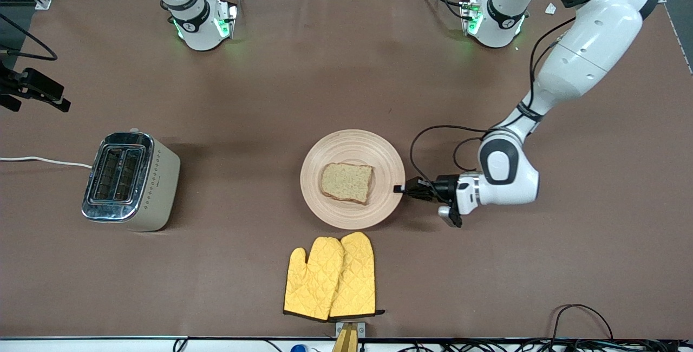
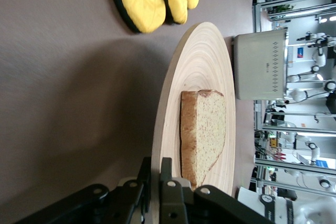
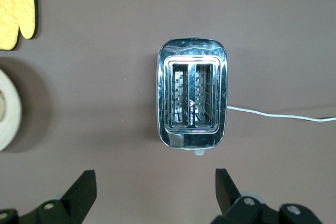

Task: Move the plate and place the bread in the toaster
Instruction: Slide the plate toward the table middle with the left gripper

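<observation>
At the plate's (image 1: 352, 178) rim toward the left arm's end: left tool (image 1: 399, 189), fingers clamped on the edge, bread (image 1: 347, 182) just inward at plate centre. Over the toaster (image 3: 192, 99): right tool (image 3: 156, 188), fingers spread wide. Nearer the camera on the counter (image 1: 487, 265): yellow mitts (image 1: 330, 277).

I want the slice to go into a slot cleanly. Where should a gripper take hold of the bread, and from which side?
The bread lies flat on the plate. Probably come from above and pinch two opposite crust edges; the plate's shallow rim leaves them exposed.
</observation>
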Controlling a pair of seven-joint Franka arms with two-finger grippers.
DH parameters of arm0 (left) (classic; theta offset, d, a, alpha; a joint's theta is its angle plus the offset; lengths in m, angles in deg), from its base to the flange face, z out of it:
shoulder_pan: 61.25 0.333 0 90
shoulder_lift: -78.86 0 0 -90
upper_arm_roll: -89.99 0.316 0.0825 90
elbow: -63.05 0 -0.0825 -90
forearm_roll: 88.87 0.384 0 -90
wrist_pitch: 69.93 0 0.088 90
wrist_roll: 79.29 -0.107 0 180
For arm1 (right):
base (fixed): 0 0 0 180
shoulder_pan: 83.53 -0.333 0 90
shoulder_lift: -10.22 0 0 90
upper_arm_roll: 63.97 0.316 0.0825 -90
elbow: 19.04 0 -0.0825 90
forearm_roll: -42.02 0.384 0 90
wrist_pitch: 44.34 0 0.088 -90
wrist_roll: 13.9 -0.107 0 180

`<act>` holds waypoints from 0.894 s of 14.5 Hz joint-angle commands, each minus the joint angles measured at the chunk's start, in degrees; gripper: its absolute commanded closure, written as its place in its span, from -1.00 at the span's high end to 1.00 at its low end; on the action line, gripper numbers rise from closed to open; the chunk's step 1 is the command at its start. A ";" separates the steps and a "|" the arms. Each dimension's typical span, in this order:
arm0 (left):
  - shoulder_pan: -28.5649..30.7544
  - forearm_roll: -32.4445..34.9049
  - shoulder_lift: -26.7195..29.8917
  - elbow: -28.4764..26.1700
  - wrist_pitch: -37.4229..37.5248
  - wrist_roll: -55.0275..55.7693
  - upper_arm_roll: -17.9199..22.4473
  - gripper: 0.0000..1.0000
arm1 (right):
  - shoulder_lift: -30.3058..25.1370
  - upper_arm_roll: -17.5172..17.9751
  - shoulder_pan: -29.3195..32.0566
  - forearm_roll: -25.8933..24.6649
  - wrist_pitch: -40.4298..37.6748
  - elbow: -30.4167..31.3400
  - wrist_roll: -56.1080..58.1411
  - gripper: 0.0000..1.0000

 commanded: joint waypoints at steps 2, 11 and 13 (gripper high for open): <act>-2.27 -4.66 0.85 -2.74 -2.94 -0.62 -0.51 -0.92 | -0.54 0.33 0.47 -0.29 -0.01 0.41 0.40 1.00; -1.66 -3.78 5.85 -1.69 -4.26 12.19 0.10 1.00 | -0.10 0.33 -1.19 -0.46 -0.80 0.93 0.66 1.00; -1.05 -3.78 8.31 -1.43 -4.18 13.79 2.29 1.00 | -0.10 0.42 -3.20 -0.37 -0.28 0.67 0.23 1.00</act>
